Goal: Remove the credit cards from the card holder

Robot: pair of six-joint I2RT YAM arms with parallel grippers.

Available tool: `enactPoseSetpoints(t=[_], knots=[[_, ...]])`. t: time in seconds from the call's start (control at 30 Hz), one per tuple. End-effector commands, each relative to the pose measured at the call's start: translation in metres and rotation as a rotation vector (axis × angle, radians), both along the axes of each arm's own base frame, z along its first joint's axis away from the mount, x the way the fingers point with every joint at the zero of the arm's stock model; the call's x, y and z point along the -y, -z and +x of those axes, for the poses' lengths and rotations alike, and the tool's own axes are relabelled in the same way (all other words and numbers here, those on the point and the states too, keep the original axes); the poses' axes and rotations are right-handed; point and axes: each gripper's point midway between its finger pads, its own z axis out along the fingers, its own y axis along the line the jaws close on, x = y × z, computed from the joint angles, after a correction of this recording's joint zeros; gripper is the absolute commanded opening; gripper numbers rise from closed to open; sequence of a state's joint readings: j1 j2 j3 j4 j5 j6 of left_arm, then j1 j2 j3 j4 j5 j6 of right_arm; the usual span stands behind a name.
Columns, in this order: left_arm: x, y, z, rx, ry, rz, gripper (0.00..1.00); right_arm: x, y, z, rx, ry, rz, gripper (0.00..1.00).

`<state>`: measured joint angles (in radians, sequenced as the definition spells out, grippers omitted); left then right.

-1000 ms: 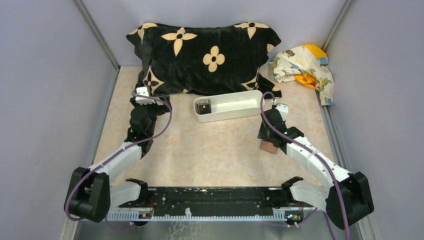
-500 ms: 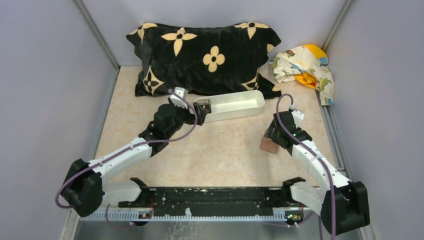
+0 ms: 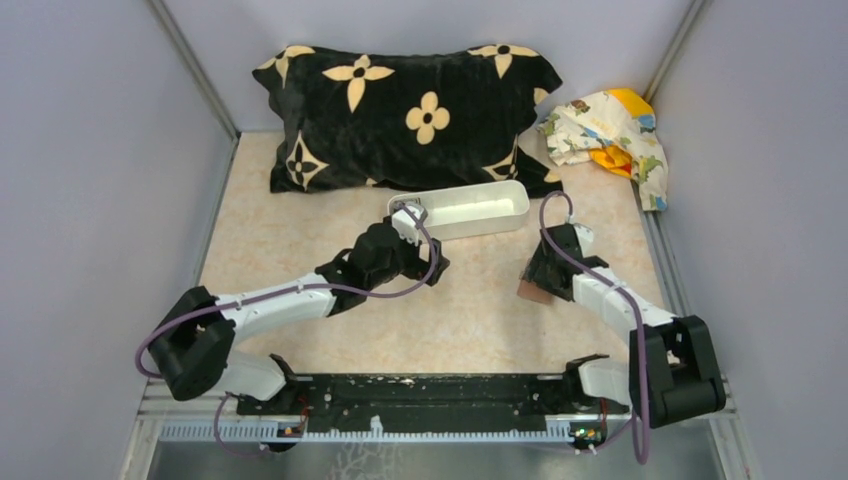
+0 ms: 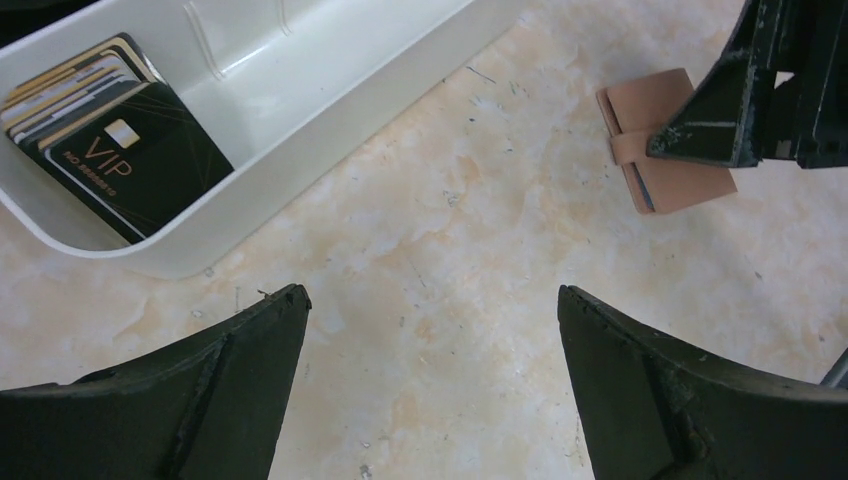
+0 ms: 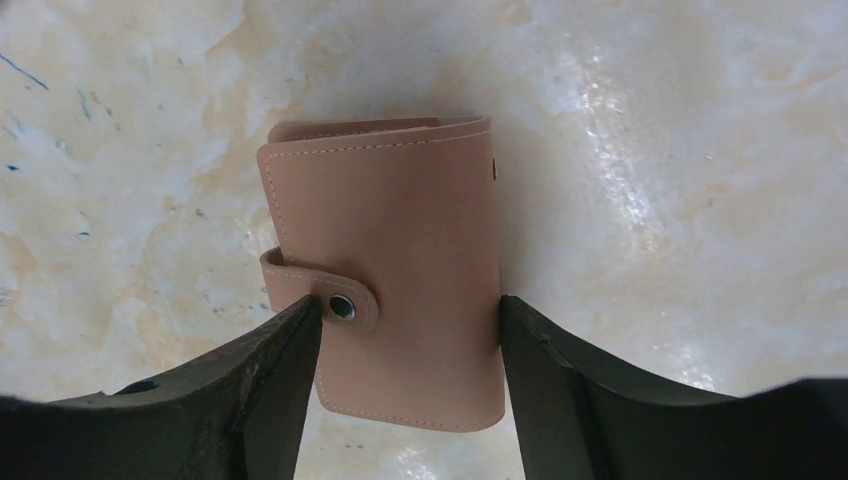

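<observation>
Conceivably the right hand [image 5: 410, 300], straddling the snapped-shut card holder [image 5: 400, 240] flat on the desk [image 5: 650, 150] (pinching or merely flanking, I cannot tell), could skid it aside, while the left hand [image 4: 430, 295] hangs spread near the credit cards [image 4: 110, 150] in the white tray [image 4: 300, 60].

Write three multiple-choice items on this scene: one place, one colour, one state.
1. The credit cards lie: A atop the card holder; B in the white tray; C nowhere in view.
2. The card holder's outside is: A brown; B blue; C green.
3. The card holder is: A spread open; B torn apart; C folded, strap snapped shut.
Key: B, they sit stacked in the tray's end; A, its cover is tan-brown; C, the snap is fastened.
</observation>
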<state>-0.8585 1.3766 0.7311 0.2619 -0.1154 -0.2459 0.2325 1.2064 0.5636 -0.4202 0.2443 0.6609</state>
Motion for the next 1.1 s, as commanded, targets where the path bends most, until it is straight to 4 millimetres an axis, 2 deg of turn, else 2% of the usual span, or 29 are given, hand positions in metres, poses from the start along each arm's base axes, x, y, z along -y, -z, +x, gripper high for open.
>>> enactPoseSetpoints(t=[0.0,0.17,0.37,0.73,0.83,0.93,0.97,1.0,1.07], knots=[[0.008,-0.007,-0.001,0.015,0.001,0.010,1.00,-0.011,0.000,0.017,0.037,-0.056,0.038,0.60],[0.001,-0.004,-0.002,0.019,-0.017,0.035,1.00,-0.035,0.009,0.014,0.008,-0.158,0.119,0.44],[-0.009,-0.003,0.001,0.034,-0.059,0.052,1.00,-0.077,0.007,-0.001,0.020,-0.335,0.156,0.30],[-0.010,0.000,-0.001,0.019,-0.065,0.050,1.00,-0.138,0.002,-0.040,0.010,-0.570,0.193,0.28],[-0.005,0.004,-0.011,0.008,-0.003,0.037,1.00,-0.146,0.000,-0.044,0.010,-0.605,0.196,0.33],[-0.002,0.006,-0.018,0.010,0.027,-0.012,0.99,-0.143,-0.007,-0.039,0.028,-0.600,0.174,0.53],[-0.003,0.009,-0.020,-0.008,0.012,-0.041,0.95,-0.144,-0.014,-0.037,0.045,-0.604,0.173,0.59],[-0.003,0.012,-0.020,-0.017,-0.003,-0.069,0.87,-0.145,-0.021,-0.035,0.065,-0.608,0.175,0.62],[0.000,0.021,-0.021,-0.051,-0.015,-0.089,0.75,-0.148,-0.039,-0.027,0.120,-0.614,0.178,0.65]])
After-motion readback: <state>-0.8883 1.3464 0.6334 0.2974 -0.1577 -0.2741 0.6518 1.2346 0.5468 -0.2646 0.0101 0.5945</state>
